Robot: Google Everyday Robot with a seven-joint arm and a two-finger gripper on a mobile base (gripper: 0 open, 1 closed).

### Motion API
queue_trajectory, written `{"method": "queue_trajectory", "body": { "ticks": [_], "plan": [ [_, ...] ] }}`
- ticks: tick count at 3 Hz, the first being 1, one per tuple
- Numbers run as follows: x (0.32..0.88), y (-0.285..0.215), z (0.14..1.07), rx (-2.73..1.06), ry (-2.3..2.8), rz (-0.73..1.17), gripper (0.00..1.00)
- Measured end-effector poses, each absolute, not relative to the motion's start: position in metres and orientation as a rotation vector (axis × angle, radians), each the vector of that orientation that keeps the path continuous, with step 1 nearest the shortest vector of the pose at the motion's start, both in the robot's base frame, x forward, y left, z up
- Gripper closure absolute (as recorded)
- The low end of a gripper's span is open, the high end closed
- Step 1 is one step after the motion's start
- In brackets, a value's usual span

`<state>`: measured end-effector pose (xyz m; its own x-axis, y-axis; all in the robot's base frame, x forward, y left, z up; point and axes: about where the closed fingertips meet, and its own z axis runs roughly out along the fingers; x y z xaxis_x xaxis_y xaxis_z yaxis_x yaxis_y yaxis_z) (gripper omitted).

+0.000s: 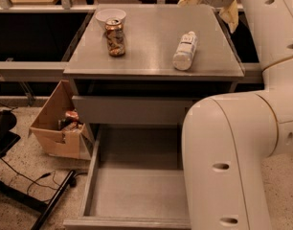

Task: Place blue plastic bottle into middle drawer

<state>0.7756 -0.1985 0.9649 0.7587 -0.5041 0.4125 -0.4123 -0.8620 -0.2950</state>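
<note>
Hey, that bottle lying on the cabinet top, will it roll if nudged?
Likely yes: the blue plastic bottle lies on its side, so it may roll. Being plastic, it is probably light and squashy. The gripper hovers open behind it.

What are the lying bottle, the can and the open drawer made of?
Bottle: probably plastic, cloudy and see-through, with a white label. Can: likely metal, brownish, shiny rim. Drawer: seemingly sheet metal, dull grey, thin flat walls. The gripper hangs open over the far corner of the cabinet.
</note>
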Motion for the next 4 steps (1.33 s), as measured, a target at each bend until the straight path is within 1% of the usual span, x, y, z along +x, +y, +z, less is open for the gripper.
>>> {"method": "queue_trajectory", "body": {
  "ticks": [1,2,3,4],
  "plan": [
    [0.780,-0.176,0.962,-2.796,0.642,-0.713,0.00],
    [0.787,-0.162,0.937,-2.876,0.618,-0.666,0.00],
    [0.794,-0.159,0.908,-2.978,0.620,-0.624,0.00],
    [0.794,-0.175,0.874,-3.094,0.655,-0.558,0.05]
  ]
}}
